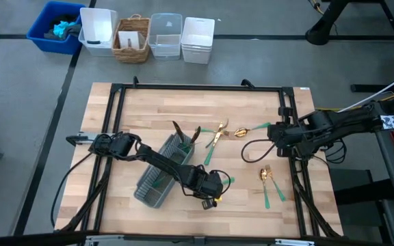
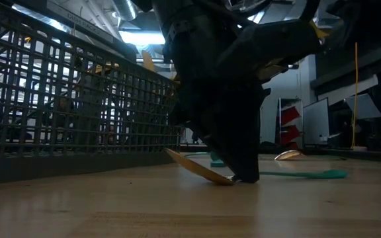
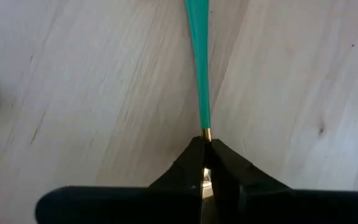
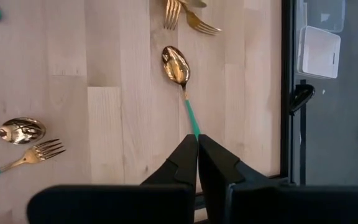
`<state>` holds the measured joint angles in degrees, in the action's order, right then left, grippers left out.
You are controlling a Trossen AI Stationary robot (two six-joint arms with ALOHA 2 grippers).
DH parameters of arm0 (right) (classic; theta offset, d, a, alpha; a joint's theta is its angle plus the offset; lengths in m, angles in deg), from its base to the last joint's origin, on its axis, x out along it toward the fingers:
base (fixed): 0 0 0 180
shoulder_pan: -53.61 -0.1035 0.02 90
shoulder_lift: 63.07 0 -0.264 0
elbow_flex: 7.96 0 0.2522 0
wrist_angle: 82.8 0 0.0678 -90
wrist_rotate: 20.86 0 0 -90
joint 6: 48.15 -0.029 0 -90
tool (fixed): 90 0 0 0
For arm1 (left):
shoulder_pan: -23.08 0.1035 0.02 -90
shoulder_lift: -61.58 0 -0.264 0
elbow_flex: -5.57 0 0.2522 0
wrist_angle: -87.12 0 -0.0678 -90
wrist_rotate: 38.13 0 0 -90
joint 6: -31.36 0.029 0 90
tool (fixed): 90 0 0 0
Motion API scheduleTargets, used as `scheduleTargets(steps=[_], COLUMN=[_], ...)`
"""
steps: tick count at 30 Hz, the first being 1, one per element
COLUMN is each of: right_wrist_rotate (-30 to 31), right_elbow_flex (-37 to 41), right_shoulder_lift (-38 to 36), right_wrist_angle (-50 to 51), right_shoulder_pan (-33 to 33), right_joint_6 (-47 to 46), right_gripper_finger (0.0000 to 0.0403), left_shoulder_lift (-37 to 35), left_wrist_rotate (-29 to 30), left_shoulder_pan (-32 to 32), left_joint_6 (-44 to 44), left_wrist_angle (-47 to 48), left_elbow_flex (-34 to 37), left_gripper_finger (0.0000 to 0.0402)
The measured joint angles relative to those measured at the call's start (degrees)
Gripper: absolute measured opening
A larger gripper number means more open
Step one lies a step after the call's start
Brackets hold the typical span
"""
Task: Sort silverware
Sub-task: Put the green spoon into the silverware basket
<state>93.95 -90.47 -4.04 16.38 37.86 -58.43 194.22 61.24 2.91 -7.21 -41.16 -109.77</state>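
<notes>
The silverware has gold heads and slim green handles. My left gripper (image 1: 214, 186) is low over the table just right of the grey mesh caddy (image 1: 161, 171) and is shut on one utensil (image 3: 199, 68). My right gripper (image 1: 273, 130) is near the table's right rail, shut but empty above a spoon (image 4: 176, 65). Two forks (image 1: 214, 137) lie mid-table. Another spoon and fork (image 1: 265, 176) lie toward the near right. A few pieces stand in the caddy's far end (image 1: 183, 131). My left gripper pinches the utensil between its two fingers at the gold neck (image 3: 206, 133), where the green handle begins. The fingers come from above, in line with the handle. The gold head (image 2: 197, 166) slants up off the wood, and the handle (image 2: 303, 174) lies along the table. My right gripper holds nothing; the spoon lies on the table below it. The gold bowl (image 4: 176, 65) points away from the fingers, toward the table's left. The spoon is not lifted.
Black frame rails (image 1: 289, 109) run around the wooden table top. Past the far edge stand a blue bin (image 1: 53, 27), white and clear tubs (image 1: 166, 35) and a wicker basket (image 1: 132, 39). A cable loop (image 1: 255, 150) lies near the right arm. Bare wood shows on the near side.
</notes>
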Motion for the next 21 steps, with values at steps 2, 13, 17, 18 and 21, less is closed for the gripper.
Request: scheduleTargets(steps=[2,13,17,18,21], right_wrist_rotate=[0.00,1.31,1.67,1.68,1.75], right_elbow_flex=[0.00,-0.02,-0.02,-0.02,0.74], right_shoulder_lift=[-0.84,-11.04,-14.48,-15.50,-18.27], right_wrist_angle=[0.04,0.00,-0.29,-0.31,-1.52], right_shoulder_pan=[0.00,0.00,0.00,0.00,0.00], right_joint_6=[0.00,-15.59,-20.75,-21.53,-23.86], right_gripper_finger=[0.0017,0.0017,0.0017,0.0017,0.0017], left_shoulder_lift=[-0.15,0.10,0.10,0.10,0.10], left_wrist_rotate=[0.00,-0.37,0.64,1.17,2.94], left_shoulder_pan=[-0.02,-0.07,-0.42,-0.47,-0.79], left_joint_6=[-0.02,6.08,9.34,10.37,13.35], left_wrist_angle=[0.00,5.40,9.67,10.57,15.75], left_elbow_flex=[0.02,-9.50,-14.38,-15.74,-20.16], left_gripper_finger=[0.0013,0.0004,0.0003,0.0003,0.0003])
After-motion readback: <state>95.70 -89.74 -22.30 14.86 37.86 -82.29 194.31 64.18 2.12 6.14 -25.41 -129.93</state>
